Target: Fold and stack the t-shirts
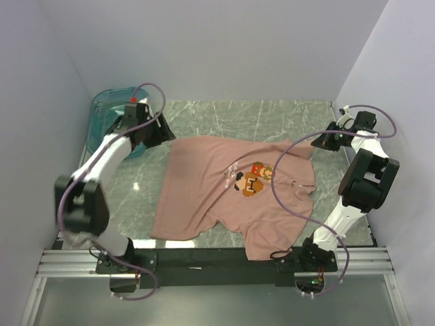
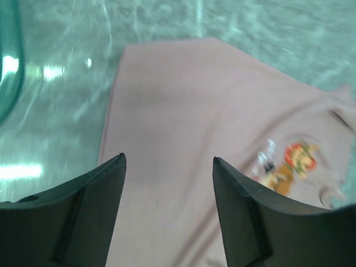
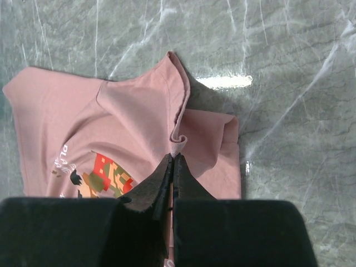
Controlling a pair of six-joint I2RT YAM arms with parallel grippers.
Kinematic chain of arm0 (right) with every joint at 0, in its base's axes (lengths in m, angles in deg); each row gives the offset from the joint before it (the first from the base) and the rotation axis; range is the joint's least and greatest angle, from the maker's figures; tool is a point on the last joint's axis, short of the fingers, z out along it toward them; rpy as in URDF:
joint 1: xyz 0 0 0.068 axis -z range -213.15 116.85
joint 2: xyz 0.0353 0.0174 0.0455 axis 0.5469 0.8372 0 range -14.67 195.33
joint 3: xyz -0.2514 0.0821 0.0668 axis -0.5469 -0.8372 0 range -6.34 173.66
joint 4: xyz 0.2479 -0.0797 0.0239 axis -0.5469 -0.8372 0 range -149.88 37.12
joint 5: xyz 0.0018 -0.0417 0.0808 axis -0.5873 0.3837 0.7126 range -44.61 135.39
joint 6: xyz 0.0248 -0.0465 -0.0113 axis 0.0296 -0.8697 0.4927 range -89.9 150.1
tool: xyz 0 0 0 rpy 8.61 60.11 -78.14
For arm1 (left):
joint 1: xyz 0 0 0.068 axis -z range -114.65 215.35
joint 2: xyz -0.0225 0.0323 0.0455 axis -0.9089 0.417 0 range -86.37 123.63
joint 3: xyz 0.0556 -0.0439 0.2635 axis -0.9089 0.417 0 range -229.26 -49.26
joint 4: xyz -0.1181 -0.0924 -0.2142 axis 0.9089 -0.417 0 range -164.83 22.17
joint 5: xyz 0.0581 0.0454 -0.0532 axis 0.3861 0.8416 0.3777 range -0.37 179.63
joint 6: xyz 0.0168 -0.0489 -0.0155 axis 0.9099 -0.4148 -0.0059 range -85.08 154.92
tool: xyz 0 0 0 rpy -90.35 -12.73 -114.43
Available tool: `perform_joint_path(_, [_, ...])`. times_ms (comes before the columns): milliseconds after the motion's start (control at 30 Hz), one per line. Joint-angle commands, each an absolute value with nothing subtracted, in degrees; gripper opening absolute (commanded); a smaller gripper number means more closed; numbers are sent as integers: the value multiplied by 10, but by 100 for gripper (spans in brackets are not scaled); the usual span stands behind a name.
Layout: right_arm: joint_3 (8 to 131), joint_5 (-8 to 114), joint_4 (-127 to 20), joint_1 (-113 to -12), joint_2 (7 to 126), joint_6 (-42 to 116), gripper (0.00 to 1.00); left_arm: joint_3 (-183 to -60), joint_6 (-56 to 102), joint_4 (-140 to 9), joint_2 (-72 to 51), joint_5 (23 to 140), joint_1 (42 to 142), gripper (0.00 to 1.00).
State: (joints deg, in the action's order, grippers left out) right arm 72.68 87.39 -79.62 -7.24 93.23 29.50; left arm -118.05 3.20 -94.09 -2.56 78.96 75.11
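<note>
A dusty-pink t-shirt [image 1: 224,190] lies spread on the marble table, chest print [image 1: 255,180] facing up and slightly rumpled on its right side. My left gripper [image 1: 162,130] hovers at the shirt's far left corner. In the left wrist view it [image 2: 168,162] is open, with only the pink t-shirt [image 2: 183,111] showing below between its fingers. My right gripper [image 1: 321,141] hangs by the shirt's far right corner. In the right wrist view it [image 3: 172,158] is shut, its tips over a folded sleeve and the collar of the t-shirt [image 3: 128,111], with a bit of the pink cloth pinched between them.
A translucent teal bin [image 1: 107,115] stands at the back left corner, its edge also visible in the left wrist view [image 2: 8,67]. White walls close in the table on three sides. Bare marble [image 1: 272,115] lies beyond the shirt.
</note>
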Motion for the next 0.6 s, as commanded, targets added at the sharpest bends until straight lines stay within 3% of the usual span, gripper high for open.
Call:
perform_joint_path(0, [729, 891, -799, -68, 914, 284, 0, -1251, 72, -917, 103, 757, 743, 68])
perform_joint_path(133, [729, 892, -799, -68, 918, 284, 0, -1328, 72, -937, 196, 769, 738, 60])
perform_joint_path(567, [732, 893, -800, -68, 934, 285, 0, -1478, 92, -1004, 376, 802, 739, 57])
